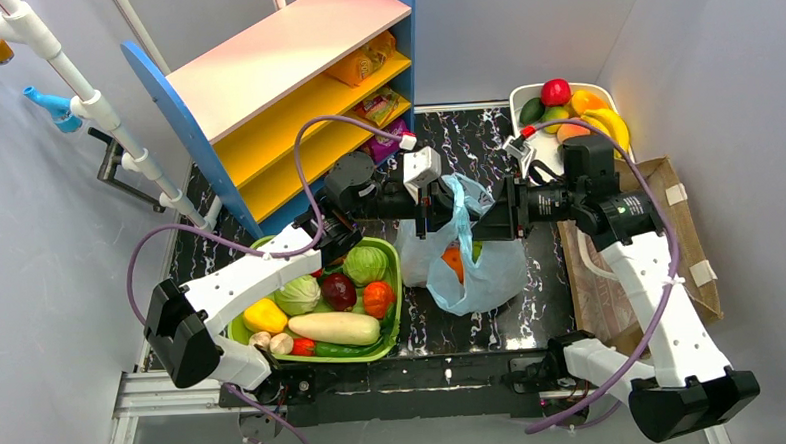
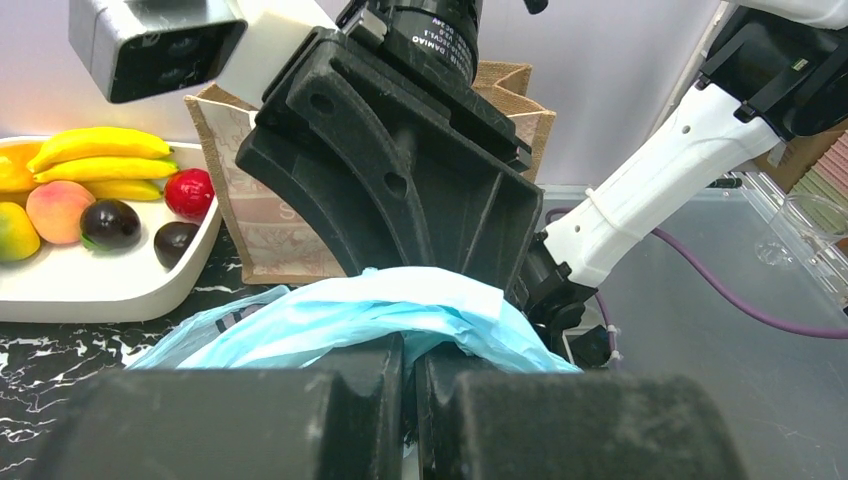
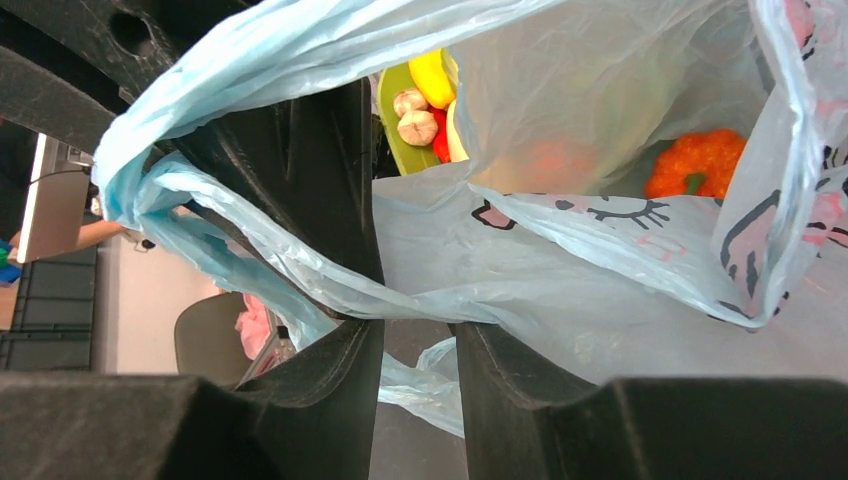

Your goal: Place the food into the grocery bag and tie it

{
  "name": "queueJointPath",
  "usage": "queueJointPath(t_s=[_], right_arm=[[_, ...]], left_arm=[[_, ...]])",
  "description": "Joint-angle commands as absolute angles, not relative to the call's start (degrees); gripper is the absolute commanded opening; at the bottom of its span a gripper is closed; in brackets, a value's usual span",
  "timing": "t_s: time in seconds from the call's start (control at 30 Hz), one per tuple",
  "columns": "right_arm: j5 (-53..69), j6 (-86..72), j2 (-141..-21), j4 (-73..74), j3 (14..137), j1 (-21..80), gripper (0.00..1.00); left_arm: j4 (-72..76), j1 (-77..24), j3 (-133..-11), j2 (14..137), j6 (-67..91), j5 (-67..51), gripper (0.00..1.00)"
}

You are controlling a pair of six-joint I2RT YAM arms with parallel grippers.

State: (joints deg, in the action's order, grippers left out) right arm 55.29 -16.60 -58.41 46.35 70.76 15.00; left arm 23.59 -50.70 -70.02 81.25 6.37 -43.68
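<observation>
Thin light-blue translucent plastic grocery bag point(image 1: 486, 273) w/ dark printed drawings sits on the black marbled worktop point(image 1: 486, 143), approx. centre, between the two arms. Its mouth is pulled up and open. Inside it lies a round, lumpy orange food item point(image 3: 700, 160), seen through the opening and the plastic.

Left gripper point(image 2: 412, 352): fingers pressed together, pinching a bunched fold of the bag's upper edge on the bag's left side. Right gripper point(image 3: 415, 340) meets it from the opposite side, tip to tip. Its fingers stand a little apart w/ a twisted strand of the bag's handle running between them; can't tell whether they clamp it.

Left of the bag, just beside it: green plastic basket point(image 1: 397, 317) holding two green cabbages, a long white radish point(image 1: 334, 328), a yellow pepper, a dark red onion & other veg. Far right corner: white tray point(image 1: 522, 98) w/ bananas, a red apple & other fruit. Open brown paper bag point(image 1: 692, 244) stands along the right edge under the right arm. Blue-sided shelf unit point(image 1: 292, 56) w/ yellow boards stands at the back left
</observation>
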Motion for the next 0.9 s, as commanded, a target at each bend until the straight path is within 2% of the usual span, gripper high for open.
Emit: queueJointPath(t_s=[0.0, 0.53, 0.87], right_arm=[[58.24, -17.37, -59.29, 41.03, 69.96, 15.07, 0.39], [69.08, -25.4, -65.21, 23.01, 70.08, 18.04, 0.42], [69.81, -25.4, -62.94, 21.36, 68.58, 18.33, 0.45]], left_arm=[[26.31, -50.98, -72.01, 80.16, 7.47, -44.49, 0.0], [23.25, -51.03, -76.15, 83.29, 9.95, -39.19, 0.0], [15.87, -51.0, -80.58, 85.38, 8.45, -34.36, 0.0]])
